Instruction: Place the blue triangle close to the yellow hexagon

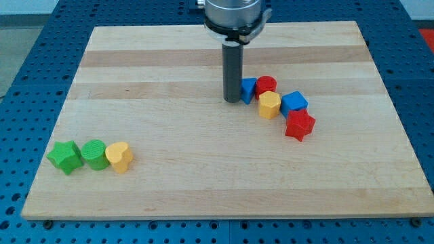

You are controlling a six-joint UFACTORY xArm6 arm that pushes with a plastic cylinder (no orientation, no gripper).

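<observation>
The blue triangle [249, 89] lies right of the board's middle, partly hidden behind my rod. The yellow hexagon [269, 105] sits just to its lower right, touching or nearly touching it. My tip [232, 100] rests on the board against the blue triangle's left side.
A red cylinder [266, 85] sits right of the triangle. A blue cube [294, 103] and a red star [300, 125] lie right of and below the hexagon. At the lower left stand a green star [65, 156], a green cylinder [94, 154] and a yellow heart [120, 156]. The wooden board [203, 169] ends at blue table edges.
</observation>
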